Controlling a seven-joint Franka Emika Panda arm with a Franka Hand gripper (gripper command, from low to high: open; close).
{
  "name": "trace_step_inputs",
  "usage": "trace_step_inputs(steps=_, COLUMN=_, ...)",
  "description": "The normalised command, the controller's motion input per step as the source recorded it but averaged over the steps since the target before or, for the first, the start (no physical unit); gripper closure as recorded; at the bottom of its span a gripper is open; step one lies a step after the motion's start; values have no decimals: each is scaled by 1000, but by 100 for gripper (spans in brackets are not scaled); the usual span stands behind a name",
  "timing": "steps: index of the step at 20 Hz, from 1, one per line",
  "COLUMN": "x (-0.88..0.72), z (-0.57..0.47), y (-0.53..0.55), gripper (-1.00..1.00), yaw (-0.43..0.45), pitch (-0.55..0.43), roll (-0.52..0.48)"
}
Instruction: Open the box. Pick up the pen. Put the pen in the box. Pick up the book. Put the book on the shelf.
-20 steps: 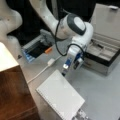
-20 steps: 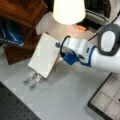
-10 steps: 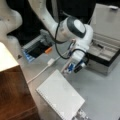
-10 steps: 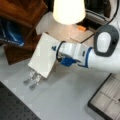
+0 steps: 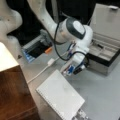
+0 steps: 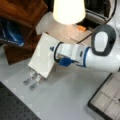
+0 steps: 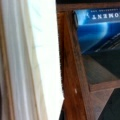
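arm: white Panda, elbow bent, wrist angled downward | gripper (image 5: 69,71): low at wrist end, blue-trimmed, also seen in a front view (image 6: 57,59)

Only one piece of lettering can be read. In the wrist view, white capitals run along the top edge of a blue book cover (image 7: 100,30) lying in the dark wooden shelf (image 7: 72,75); they appear upside down, and the part in frame reads roughly "OMENT", cut off at the picture's right edge. A smaller line of white print above it is too blurred to read. Neither front view shows any legible text, label or number.
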Motion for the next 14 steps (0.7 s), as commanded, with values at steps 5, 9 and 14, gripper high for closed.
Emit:
trace_step_inputs(steps=5, x=59, z=-5, y=-34, gripper=100, yaw=99, pitch=70, roll=-66)
trace_step_inputs(steps=9, x=32, z=14, y=-54, gripper=100, yaw=69, pitch=53, roll=-10)
trace_step_inputs(steps=14, x=10, z=-1, y=-108, gripper=100, yaw=79, pitch=23, roll=-5)
